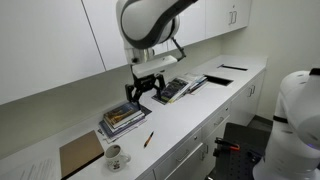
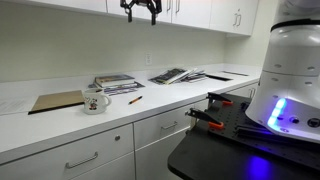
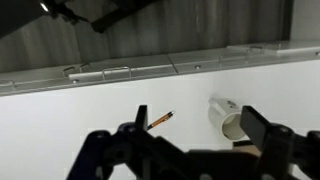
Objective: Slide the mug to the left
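Note:
The mug (image 1: pixel 117 156) is small and white with a dark print. It stands near the front edge of the white counter (image 1: pixel 180 115), next to a brown board. It also shows in an exterior view (image 2: pixel 95 102) and in the wrist view (image 3: pixel 227 116). My gripper (image 1: pixel 147 95) hangs high above the counter, over the books and well away from the mug; it sits at the top of an exterior view (image 2: pixel 141 14). In the wrist view the gripper (image 3: pixel 193 130) is open and empty, with the mug far below between its fingers.
A brown board (image 1: pixel 81 155) lies beside the mug. An orange pencil (image 1: pixel 149 139) lies on its other side. Stacked books (image 1: pixel 124 119) and open magazines (image 1: pixel 181 88) lie further along the counter. White wall cabinets (image 1: pixel 60 40) hang above.

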You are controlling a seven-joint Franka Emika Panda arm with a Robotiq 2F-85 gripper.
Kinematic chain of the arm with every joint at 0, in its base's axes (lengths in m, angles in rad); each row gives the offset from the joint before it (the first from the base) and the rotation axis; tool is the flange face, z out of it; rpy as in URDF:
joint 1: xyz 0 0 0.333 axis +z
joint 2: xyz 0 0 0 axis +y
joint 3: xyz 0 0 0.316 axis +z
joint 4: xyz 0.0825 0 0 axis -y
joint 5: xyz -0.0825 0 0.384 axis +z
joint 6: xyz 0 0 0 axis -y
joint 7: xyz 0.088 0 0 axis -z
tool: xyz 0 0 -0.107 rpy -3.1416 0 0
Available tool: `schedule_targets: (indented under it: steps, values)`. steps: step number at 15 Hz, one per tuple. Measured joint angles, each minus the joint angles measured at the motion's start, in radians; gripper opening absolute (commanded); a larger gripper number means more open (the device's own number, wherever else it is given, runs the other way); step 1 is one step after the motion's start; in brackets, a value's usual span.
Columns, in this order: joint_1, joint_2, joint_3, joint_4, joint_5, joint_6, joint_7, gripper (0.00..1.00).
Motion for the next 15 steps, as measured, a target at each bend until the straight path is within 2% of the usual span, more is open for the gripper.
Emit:
schedule_targets:
  steps: [3,6,10,15]
  values:
    - [0.001,0.169,-0.007,0.005,0.019,0.223,0.049,1.0]
    - [0.014,0.327,-0.022,0.054,0.02,0.344,0.1,1.0]
    - [0.061,0.491,-0.071,0.154,-0.007,0.404,0.182,1.0]
    - [0.07,0.509,-0.078,0.179,-0.009,0.404,0.194,1.0]
